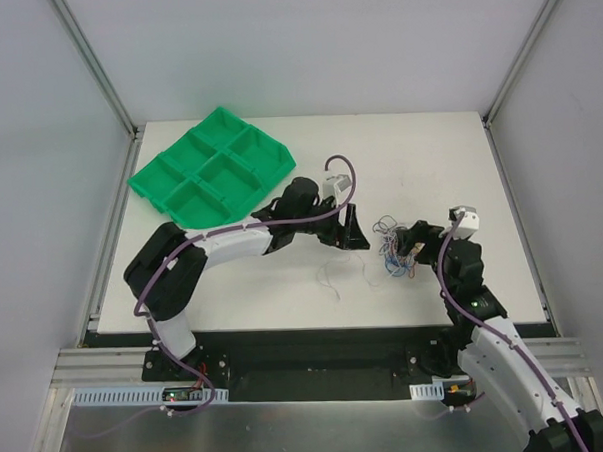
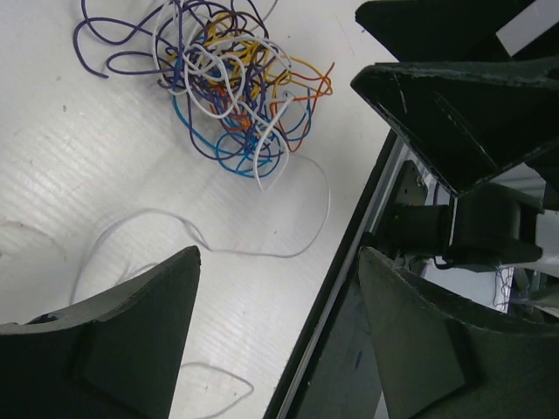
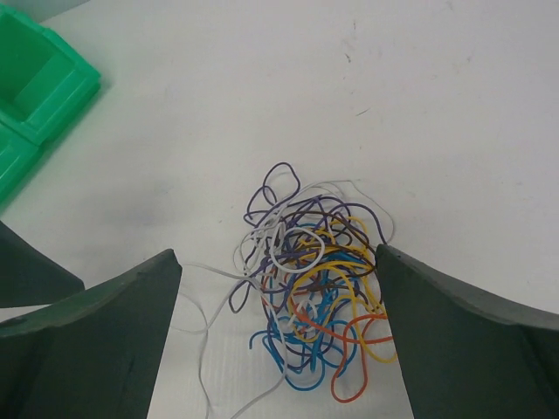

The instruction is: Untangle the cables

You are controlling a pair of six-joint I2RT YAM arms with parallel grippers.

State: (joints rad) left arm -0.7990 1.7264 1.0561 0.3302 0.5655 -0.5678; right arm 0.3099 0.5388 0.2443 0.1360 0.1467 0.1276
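Cables (image 1: 395, 247) tangled up well right of green tray (image 1: 217, 168). Right gripper (image 3: 279, 262) wide open, tangle below its jaws, nothing gripped. Left gripper (image 2: 278, 262) open too, empty, nearer the tray.

Surface: white table (image 1: 428, 150).
Far left corner: green compartmented tray (image 1: 211, 170), set askew.
Right of middle: cables (image 1: 394, 244), one multicoloured tangle.
Near the tangle, toward the middle: loose white wire (image 2: 262, 254), lying flat.
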